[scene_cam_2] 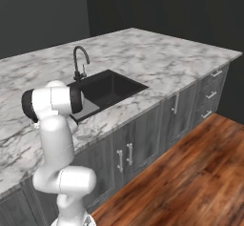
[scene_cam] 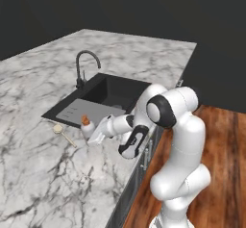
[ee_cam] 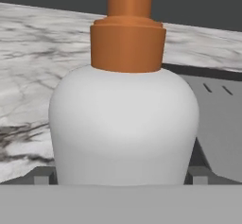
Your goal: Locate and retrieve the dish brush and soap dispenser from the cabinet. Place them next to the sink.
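Low over the marble counter point(scene_cam: 43, 174), our claw point(scene_cam: 91, 138) sat at the soap dispenser point(scene_cam: 87, 127), and in the hand view the bottle's white belly filled the space between the two dark finger tips point(ee_cam: 41, 176), one showing at each side of its base. We could not tell whether the pads were pressing it or merely flanking it. The dispenser stood upright just beside the sink point(scene_cam: 113, 92), at the near edge of its grey draining section, its orange pump top smooth and cylindrical. The dish brush point(scene_cam: 63, 133) lay flat on the marble, also beside the sink, near the dispenser on the side away from the arm. We saw the black gooseneck faucet point(scene_cam: 82, 68) behind the basin, grey wood-grain drawers point(scene_cam_2: 209, 95) under the counter, and reddish plank floor point(scene_cam_2: 190, 182) below.
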Motion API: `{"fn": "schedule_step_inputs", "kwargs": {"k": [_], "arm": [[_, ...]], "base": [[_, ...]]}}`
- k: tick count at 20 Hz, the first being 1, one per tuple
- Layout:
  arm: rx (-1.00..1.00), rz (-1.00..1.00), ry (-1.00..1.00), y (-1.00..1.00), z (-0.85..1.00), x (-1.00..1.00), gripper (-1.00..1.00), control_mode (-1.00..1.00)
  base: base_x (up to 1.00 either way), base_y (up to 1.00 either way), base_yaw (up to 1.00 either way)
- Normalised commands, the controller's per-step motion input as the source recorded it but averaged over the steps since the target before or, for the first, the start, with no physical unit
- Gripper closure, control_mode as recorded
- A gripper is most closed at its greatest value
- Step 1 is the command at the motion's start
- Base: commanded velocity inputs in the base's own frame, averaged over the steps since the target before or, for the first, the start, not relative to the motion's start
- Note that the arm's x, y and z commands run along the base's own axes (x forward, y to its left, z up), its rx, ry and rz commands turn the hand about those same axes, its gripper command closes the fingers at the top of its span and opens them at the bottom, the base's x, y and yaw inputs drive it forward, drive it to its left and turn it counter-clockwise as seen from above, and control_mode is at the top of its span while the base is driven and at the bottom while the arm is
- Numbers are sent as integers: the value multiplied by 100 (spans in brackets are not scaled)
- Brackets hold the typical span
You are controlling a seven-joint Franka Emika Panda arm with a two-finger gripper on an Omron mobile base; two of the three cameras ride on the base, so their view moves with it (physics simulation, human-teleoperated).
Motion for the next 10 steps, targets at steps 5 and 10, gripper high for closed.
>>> {"fn": "schedule_step_inputs", "kwargs": {"k": [5, 10], "arm": [[6, 6, -3, -13, -67, 1, -100, -100], [-10, -1, 11, -17, -76, 0, -100, -100]], "base": [[0, 0, 0], [0, 0, 0]]}}
